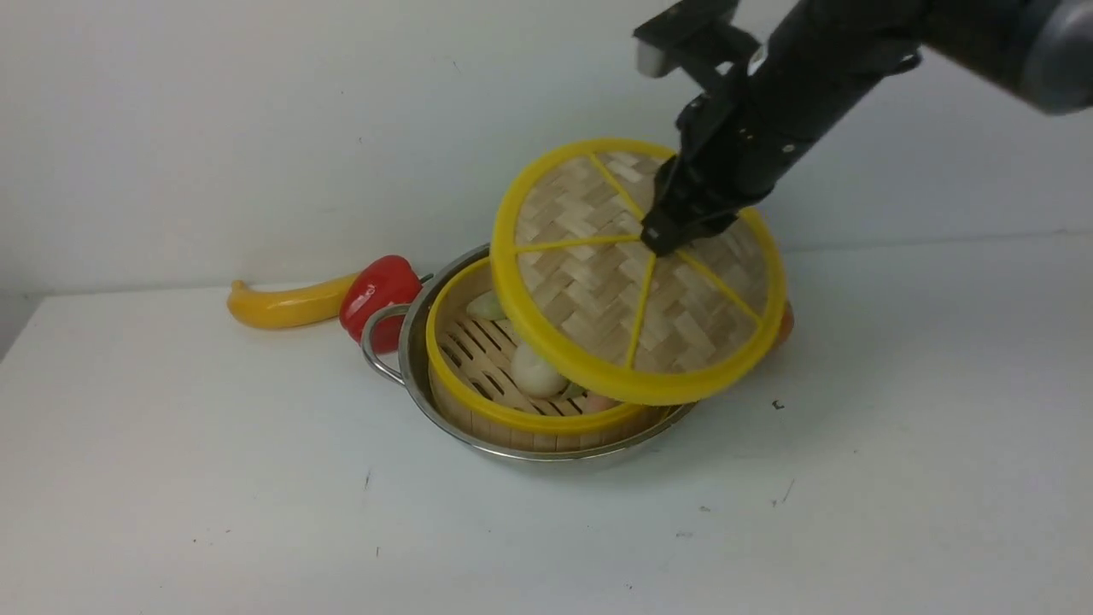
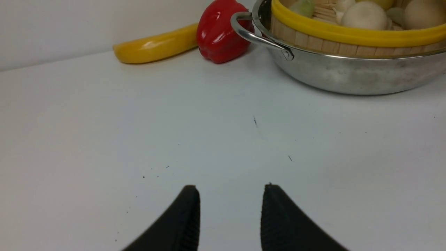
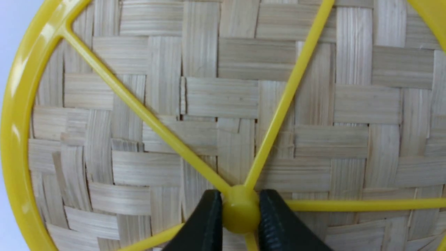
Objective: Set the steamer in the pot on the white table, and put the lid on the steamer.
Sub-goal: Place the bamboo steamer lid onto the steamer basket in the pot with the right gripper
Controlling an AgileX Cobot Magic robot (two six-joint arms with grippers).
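The steamer [image 1: 461, 389] sits inside the steel pot [image 1: 414, 376] on the white table [image 1: 256, 512], with pale round foods on its slatted floor. The woven lid [image 1: 589, 290] hangs tilted above the steamer's far right half, its low edge near the steamer's rim. My right gripper [image 1: 670, 243] is shut on the lid's yellow centre knob [image 3: 240, 211]; the lid [image 3: 223, 104] fills the right wrist view. My left gripper [image 2: 230, 190] stands open over bare table, short of the pot [image 2: 348, 75] and steamer [image 2: 348, 33]; it does not show in the front view.
A red pepper [image 1: 376, 295] and a banana [image 1: 282, 307] lie by the pot's left handle [image 1: 376, 346], against the back wall. Something orange [image 1: 784, 323] peeks out behind the lid's right edge.
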